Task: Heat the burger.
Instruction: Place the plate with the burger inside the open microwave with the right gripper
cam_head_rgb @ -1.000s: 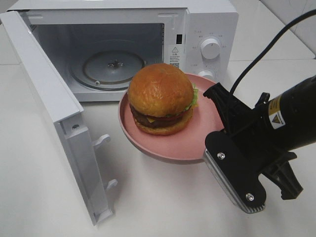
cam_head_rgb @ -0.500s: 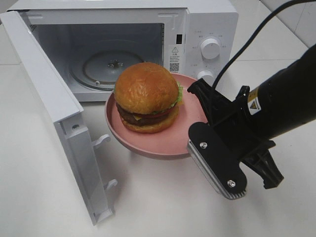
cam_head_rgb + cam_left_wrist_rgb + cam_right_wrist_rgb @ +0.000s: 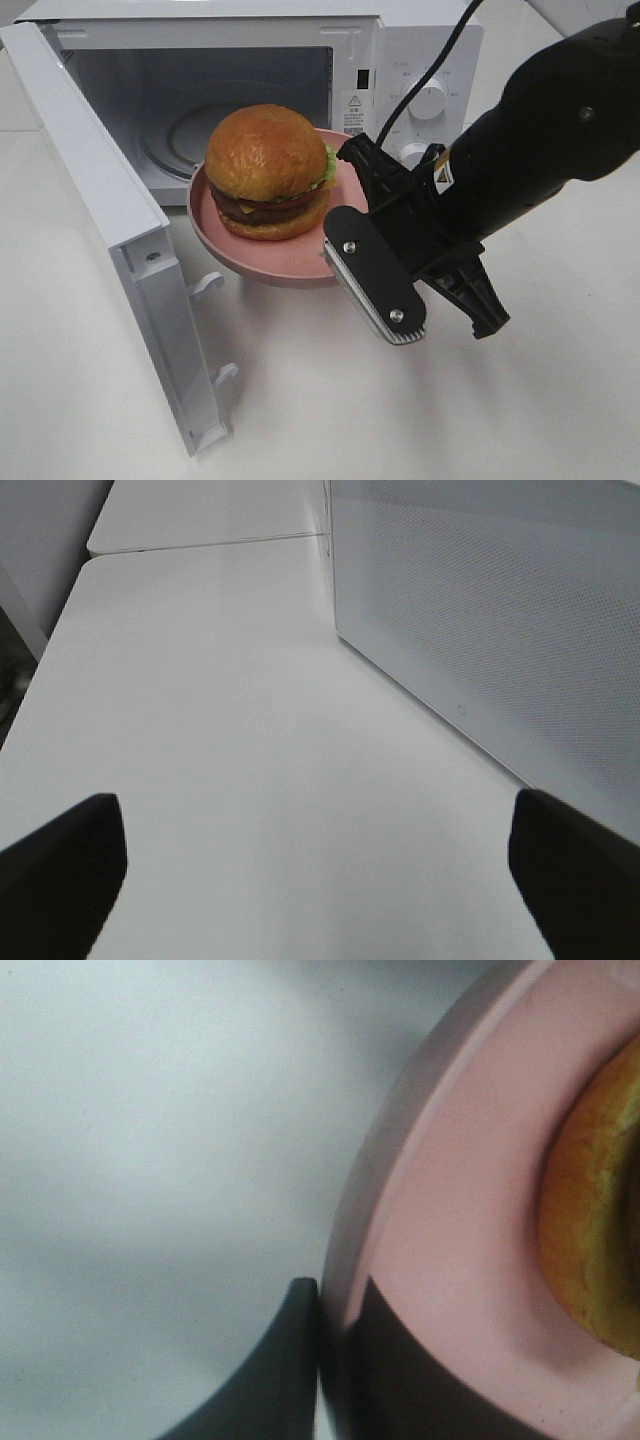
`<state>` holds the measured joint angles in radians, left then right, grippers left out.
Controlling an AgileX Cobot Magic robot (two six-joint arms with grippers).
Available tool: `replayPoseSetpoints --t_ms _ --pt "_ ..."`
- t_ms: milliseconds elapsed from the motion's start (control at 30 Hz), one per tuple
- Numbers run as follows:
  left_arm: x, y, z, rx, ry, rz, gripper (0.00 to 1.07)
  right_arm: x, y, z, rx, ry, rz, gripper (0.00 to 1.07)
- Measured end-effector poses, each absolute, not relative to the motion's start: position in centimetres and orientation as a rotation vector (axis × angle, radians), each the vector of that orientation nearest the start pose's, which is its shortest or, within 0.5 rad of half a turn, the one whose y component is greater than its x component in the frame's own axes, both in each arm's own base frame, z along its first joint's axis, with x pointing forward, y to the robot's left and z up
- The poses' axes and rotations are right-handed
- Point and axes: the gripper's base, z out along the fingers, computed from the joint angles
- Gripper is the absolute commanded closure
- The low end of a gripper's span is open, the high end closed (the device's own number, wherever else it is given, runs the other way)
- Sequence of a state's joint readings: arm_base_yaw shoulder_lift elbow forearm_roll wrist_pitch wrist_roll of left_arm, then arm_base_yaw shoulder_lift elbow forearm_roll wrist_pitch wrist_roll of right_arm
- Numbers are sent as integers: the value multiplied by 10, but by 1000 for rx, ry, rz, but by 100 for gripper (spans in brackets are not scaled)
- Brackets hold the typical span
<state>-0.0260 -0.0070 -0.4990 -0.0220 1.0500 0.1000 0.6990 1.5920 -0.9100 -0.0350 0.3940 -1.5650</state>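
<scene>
At the open microwave (image 3: 420,40): burger (image 3: 268,165) sits upright on a pink plate (image 3: 290,265), set toward the side of the plate nearer the cavity; bun on top, with lettuce and patty showing at its edge.
Plate: held level off the counter (image 3: 320,400), just in front of the cavity. In the high view its far rim overlaps the cavity floor; whether it has crossed the sill cannot be told.
Grip: right gripper (image 3: 340,248) has its jaws clenched on the plate's near rim, one finger on each face of the rim. It is apart from the burger.
Left side: left gripper (image 3: 320,880) hangs over bare counter with its jaws released wide, just beside a white dotted panel (image 3: 480,610). It is out of the high view.
Door (image 3: 100,210): swung wide to the left and standing near the plate's left rim, its two latch hooks facing the plate.
Inside: glass turntable (image 3: 180,135), partly hidden behind the burger.
In the way: the right arm crosses in front of the control panel and covers only the lower edge of the lower knob. A black cable (image 3: 400,97) runs across the panel just beside the upper knob (image 3: 427,98).
</scene>
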Motion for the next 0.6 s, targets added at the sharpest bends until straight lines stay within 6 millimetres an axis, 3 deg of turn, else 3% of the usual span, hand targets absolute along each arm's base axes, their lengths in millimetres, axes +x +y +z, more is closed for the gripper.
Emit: replayPoseSetpoints --t_ms 600 --pt "-5 -2 278 129 2023 20 10 276 230 196 -2338 1123 -337 107"
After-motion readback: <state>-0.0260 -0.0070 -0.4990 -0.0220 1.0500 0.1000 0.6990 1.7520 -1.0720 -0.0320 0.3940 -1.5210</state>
